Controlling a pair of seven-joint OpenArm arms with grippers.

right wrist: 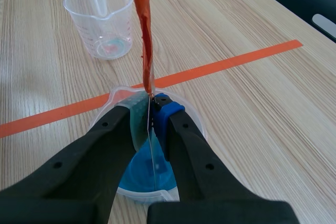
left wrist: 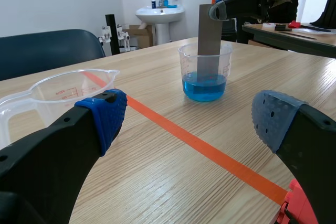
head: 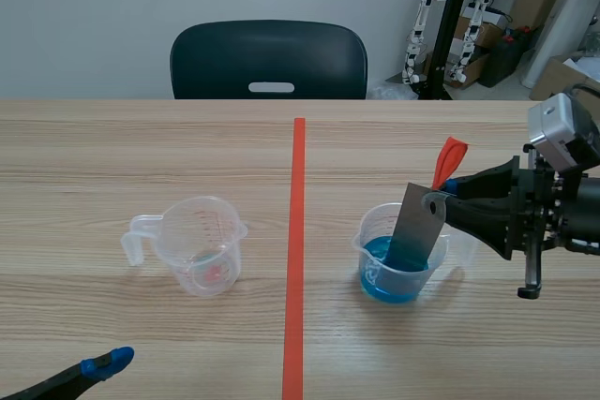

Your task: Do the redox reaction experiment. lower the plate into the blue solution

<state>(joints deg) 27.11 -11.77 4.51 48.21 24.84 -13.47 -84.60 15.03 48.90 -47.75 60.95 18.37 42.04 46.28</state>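
At beaker [head: 367,234] rim, plate [head: 417,229] pinched by right gripper [head: 442,198], edge in blue solution [head: 386,280]; left gripper [left wrist: 189,116] wide, well apart.

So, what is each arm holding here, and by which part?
Right gripper: jaws shut on the grey plate at its top end, beside the orange tag. Left gripper: jaws open, holding nothing.

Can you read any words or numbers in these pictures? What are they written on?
No text here is clear enough to quote.
On the empty measuring cup: red scale lines and numbers, too blurred to read.
On the cup of blue solution: faint scale marks, too small to read.
On the plate: no writing seen.
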